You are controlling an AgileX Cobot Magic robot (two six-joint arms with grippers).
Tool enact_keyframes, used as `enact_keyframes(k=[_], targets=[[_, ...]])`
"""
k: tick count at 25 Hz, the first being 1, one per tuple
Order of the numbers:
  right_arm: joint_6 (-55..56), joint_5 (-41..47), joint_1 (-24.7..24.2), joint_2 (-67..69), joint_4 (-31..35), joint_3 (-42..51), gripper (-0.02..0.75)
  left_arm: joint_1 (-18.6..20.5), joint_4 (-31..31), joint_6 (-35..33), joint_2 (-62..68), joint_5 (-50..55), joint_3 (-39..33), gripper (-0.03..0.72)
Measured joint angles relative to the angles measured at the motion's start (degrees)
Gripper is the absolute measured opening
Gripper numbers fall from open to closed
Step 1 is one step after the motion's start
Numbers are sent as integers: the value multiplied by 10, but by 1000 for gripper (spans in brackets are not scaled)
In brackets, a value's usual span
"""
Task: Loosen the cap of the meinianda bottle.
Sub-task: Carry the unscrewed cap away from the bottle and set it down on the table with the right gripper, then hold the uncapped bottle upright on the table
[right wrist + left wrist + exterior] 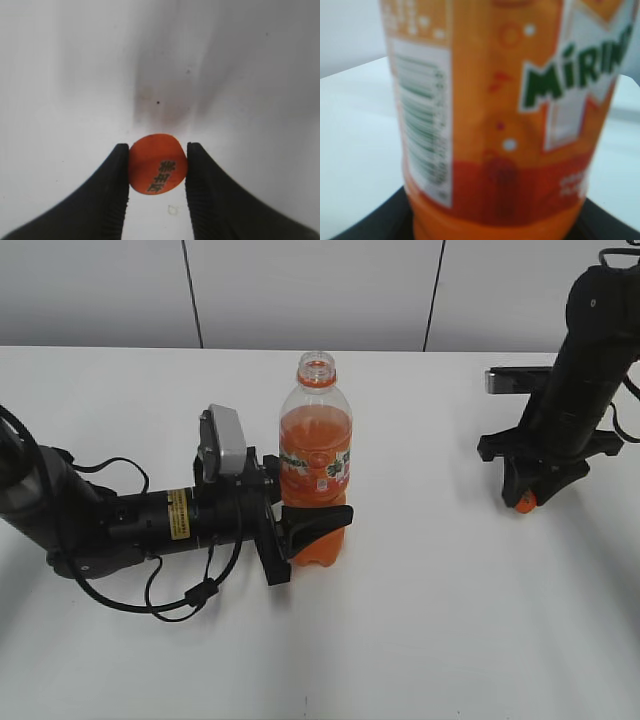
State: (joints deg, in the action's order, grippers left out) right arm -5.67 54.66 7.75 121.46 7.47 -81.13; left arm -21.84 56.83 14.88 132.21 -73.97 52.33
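The meinianda bottle (315,455) stands upright mid-table, orange liquid inside, its neck open with no cap on it. My left gripper (310,523) is shut around the bottle's lower body; in the left wrist view the bottle's label (505,115) fills the frame, blurred. My right gripper (524,502) is far right, low over the table, shut on the orange cap (526,503). In the right wrist view the cap (157,163), with dark print on top, sits between both fingers of the right gripper (157,167).
The white table (420,620) runs back to a pale panelled wall. The left arm's cables (170,600) loop on the table at the front left. The right arm (580,370) rises at the right edge.
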Motion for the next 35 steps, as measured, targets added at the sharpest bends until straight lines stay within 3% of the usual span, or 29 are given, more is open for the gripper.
enact_keyframes(k=[10, 22, 35], targets=[[0, 3, 0, 15, -15, -1, 262, 0, -1, 0, 0, 0, 0, 386], [-1, 4, 0, 15, -25, -1, 554, -1, -12, 0, 0, 0, 0, 386], [-28, 11, 0, -18, -26, -1, 572, -3, -20, 0, 0, 0, 0, 410]])
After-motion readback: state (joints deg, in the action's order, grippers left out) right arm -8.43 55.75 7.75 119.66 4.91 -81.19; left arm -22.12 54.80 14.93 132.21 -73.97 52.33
